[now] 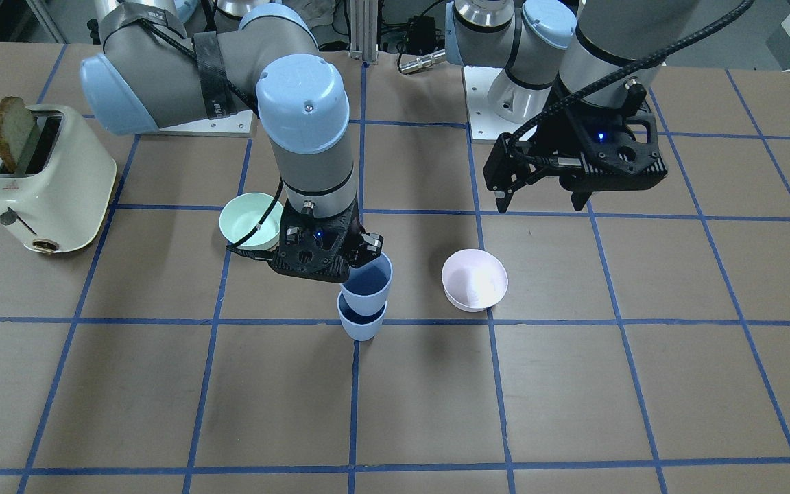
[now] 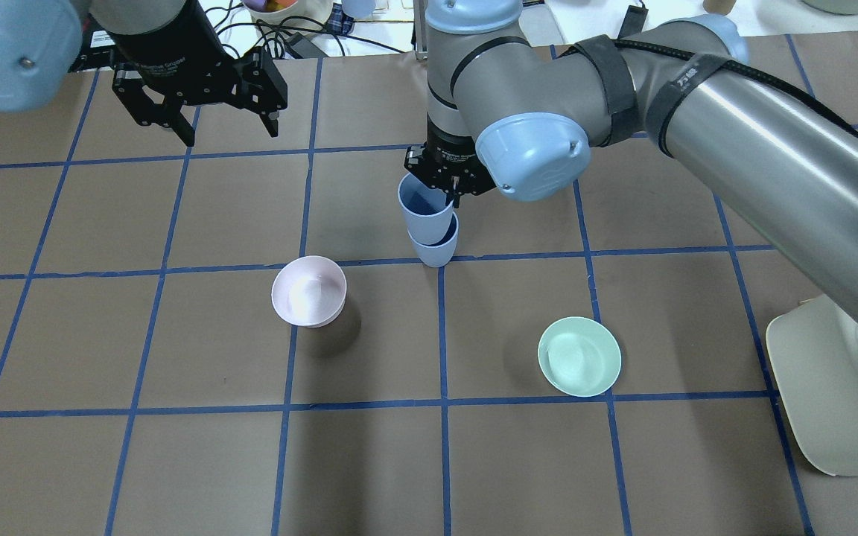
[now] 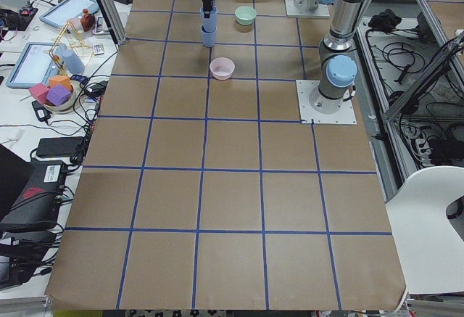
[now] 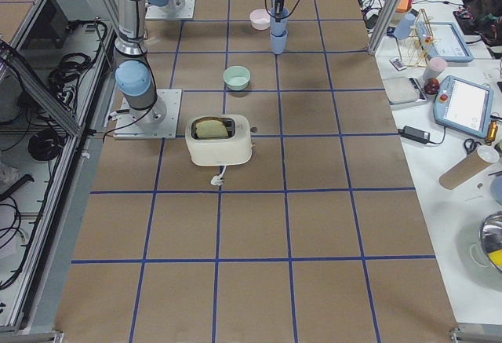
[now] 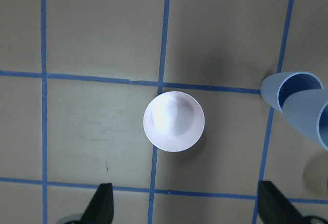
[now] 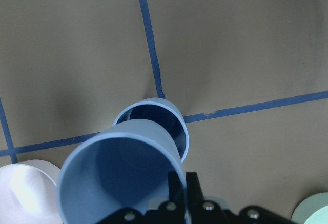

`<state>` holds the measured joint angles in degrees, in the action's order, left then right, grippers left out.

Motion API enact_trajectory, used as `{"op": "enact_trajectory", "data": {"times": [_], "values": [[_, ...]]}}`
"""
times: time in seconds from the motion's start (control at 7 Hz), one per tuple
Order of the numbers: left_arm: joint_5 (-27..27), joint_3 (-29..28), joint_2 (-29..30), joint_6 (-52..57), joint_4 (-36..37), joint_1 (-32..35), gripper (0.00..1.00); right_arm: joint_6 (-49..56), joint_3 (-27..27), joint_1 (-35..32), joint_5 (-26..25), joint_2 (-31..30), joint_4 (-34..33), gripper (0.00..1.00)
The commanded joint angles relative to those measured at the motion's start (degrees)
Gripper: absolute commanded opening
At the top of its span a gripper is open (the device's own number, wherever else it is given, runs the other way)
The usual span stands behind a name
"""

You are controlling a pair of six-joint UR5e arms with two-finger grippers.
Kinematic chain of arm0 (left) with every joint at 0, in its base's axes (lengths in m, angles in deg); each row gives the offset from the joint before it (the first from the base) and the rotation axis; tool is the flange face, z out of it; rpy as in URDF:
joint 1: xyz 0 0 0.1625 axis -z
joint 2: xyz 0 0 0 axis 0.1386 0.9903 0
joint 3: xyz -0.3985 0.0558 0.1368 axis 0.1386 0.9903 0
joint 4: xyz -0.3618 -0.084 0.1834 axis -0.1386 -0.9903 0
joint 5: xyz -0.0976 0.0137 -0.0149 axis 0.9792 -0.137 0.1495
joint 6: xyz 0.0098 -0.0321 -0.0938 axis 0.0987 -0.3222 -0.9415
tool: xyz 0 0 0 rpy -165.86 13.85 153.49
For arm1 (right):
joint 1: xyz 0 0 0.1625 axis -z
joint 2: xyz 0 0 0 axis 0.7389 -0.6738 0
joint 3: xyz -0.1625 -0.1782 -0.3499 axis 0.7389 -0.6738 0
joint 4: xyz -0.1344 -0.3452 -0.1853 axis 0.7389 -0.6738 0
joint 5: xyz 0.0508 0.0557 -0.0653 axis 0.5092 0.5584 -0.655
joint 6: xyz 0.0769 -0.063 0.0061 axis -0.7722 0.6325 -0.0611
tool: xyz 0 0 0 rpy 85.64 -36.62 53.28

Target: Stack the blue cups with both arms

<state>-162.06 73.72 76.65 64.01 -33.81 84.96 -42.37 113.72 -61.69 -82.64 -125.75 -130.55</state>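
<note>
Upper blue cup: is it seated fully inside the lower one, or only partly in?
Partly in: most of the upper cup shows above the lower cup's rim, right gripper pinching its wall.

My two UR5e arms, for anyone curious what they look like

The right arm (image 1: 313, 161) and left arm (image 1: 607, 48) are both silver-grey tubes with rounded light blue joint caps (image 1: 302, 96), and each cap has a tiny screw dimple (image 1: 307, 106). The right one's got black straps (image 1: 211, 79) over a black cable (image 1: 169, 42). The left one carries a braided black cable (image 1: 669, 51). The right gripper (image 1: 366, 252) and left gripper (image 2: 229, 132) are chunky black housings with a little blue light (image 1: 601, 137). There's also some white lettering (image 2: 176, 63) I can't read from here.
</note>
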Motion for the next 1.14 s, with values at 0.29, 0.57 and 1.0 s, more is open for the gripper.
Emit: {"op": "enact_trajectory", "data": {"times": [0.29,0.57,1.0], "values": [[-0.07,1.47,-1.29,-0.05,1.99,-0.29,1.00,-0.68,-0.01,0.52,0.17,2.57,-0.73,0.66],[-0.07,1.38,-1.38,0.65,1.38,-0.55,1.00,2.97,-6.39,5.06,-0.61,1.52,-0.30,0.80],[-1.30,1.29,-1.38,3.29,1.37,-0.64,1.00,24.22,-7.05,15.78,-4.58,-8.91,13.82,1.00]]}}
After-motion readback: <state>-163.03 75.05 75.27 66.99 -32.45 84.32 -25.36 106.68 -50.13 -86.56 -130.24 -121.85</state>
